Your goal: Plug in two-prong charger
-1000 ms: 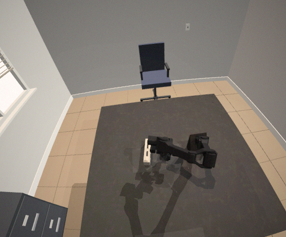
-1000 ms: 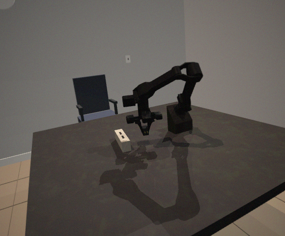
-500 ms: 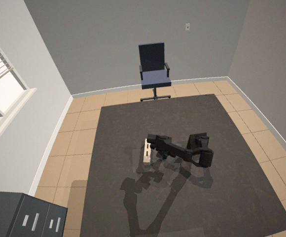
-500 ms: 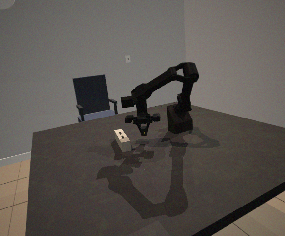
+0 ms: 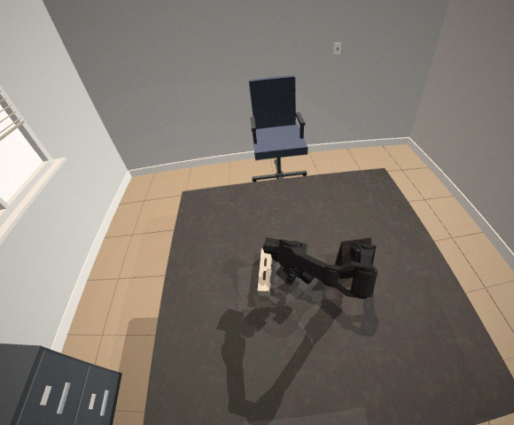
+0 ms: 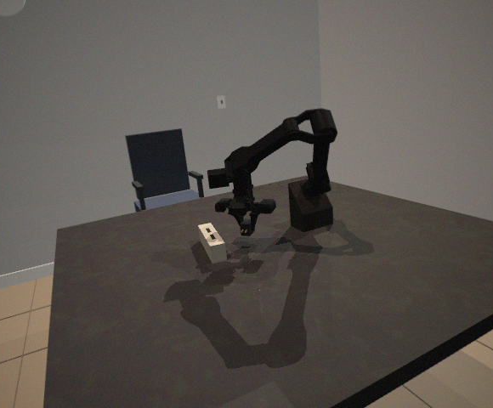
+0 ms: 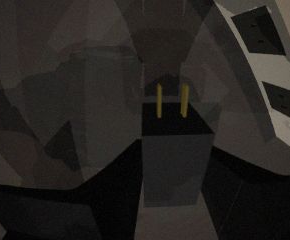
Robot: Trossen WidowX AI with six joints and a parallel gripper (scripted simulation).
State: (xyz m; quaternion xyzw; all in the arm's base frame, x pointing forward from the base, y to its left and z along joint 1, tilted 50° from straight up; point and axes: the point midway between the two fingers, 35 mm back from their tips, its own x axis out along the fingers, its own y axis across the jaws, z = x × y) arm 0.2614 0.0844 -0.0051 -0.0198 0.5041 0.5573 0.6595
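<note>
A dark two-prong charger [image 7: 173, 154] with yellow prongs pointing down is gripped in the black pincer [image 6: 246, 224], hanging above the dark worktop [image 6: 370, 280], just beside the white power strip [image 6: 212, 241] and not touching it.

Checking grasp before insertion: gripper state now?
Gripper: shut on the charger, prongs pointing down, held above the table beside the power strip, not yet over an outlet.

Black arm [image 5: 321, 269] reaching left over white power strip [image 5: 265, 271], dark table [image 5: 385, 320]; blue chair [image 5: 277, 127] behind
</note>
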